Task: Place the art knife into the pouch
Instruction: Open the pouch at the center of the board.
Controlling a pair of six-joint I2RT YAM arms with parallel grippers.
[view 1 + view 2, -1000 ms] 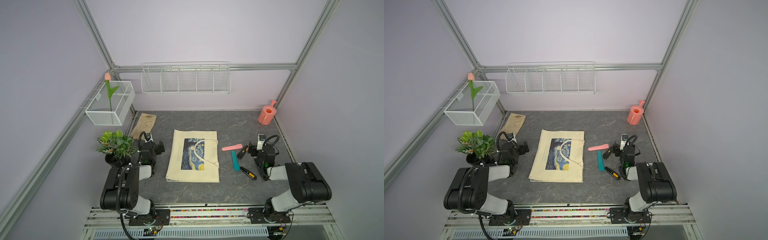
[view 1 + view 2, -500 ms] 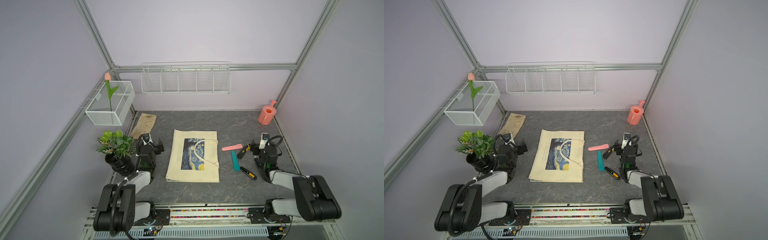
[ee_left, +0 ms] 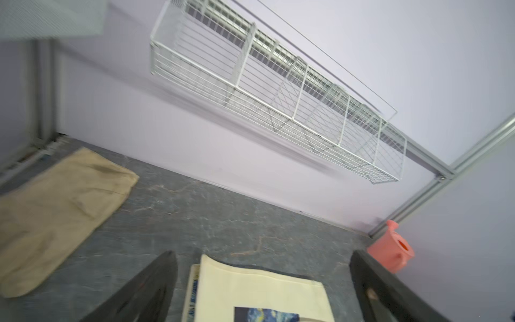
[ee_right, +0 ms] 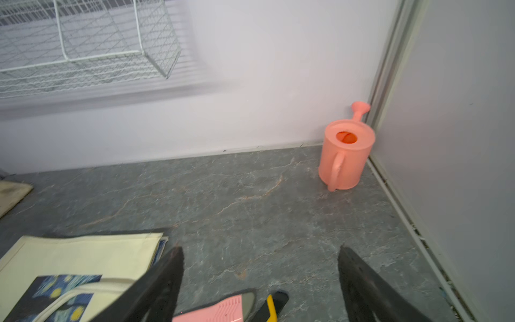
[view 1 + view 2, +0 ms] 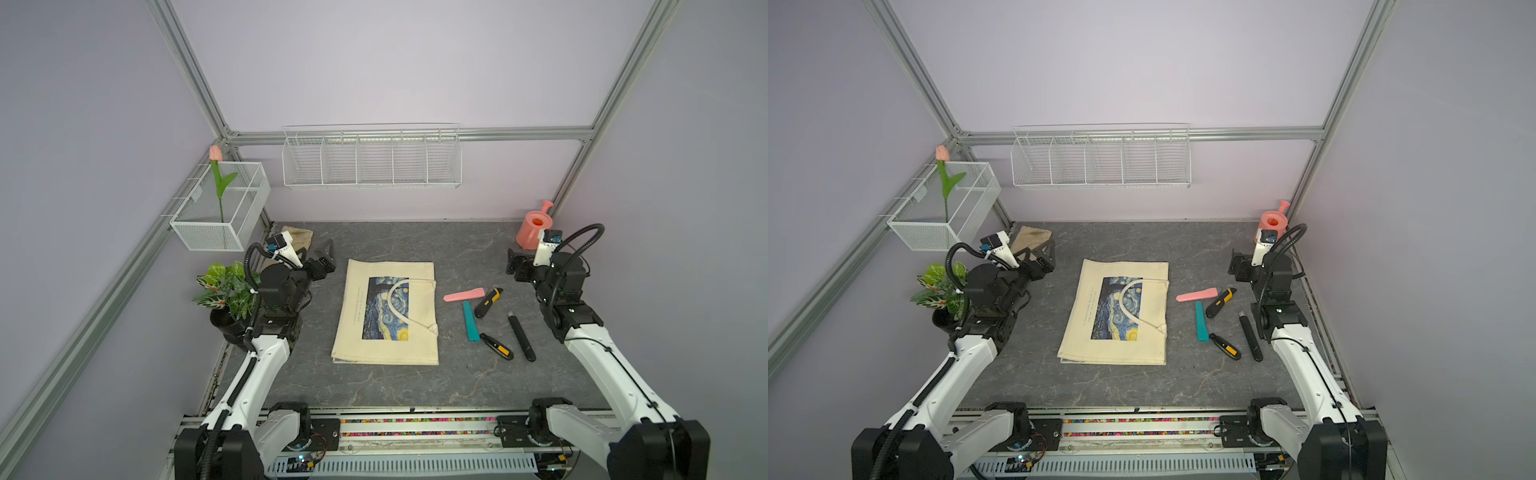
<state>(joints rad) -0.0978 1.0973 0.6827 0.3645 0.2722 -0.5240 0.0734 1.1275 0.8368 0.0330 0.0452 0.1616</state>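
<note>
We start with the grey marbled table (image 5: 457,386), which carries everything else. On the back wall hangs a long white wire rack (image 5: 371,160), and a mesh basket (image 5: 208,232) holding a tulip (image 5: 216,174) hangs at the left wall.

Both arms reach forward from the front rail. The left gripper (image 5: 318,255) hovers above the table to the left of the pouch. In its wrist view the jaws stand wide apart with nothing between them. The right gripper (image 5: 515,266) hovers near the far right corner, beyond the knives. Its jaws are also spread wide and hold nothing.

The pouch (image 5: 386,345) lies flat in the middle of the table. Its starry print faces up and a cream strap curves across it.

A potted plant (image 5: 224,286) stands at the left edge beside the left arm. Beige gloves (image 5: 301,237) lie in the far left corner, and a pink watering can (image 5: 533,226) stands upright in the far right corner.

Five knives lie loose on the table just right of the pouch, none of them touching it:
- a pink knife (image 5: 463,295)
- a teal knife (image 5: 470,321)
- two black-and-yellow knives, one farther back (image 5: 488,302) and one nearer (image 5: 496,346)
- a slim black knife (image 5: 521,336)

We cannot tell which of them the task means.
</note>
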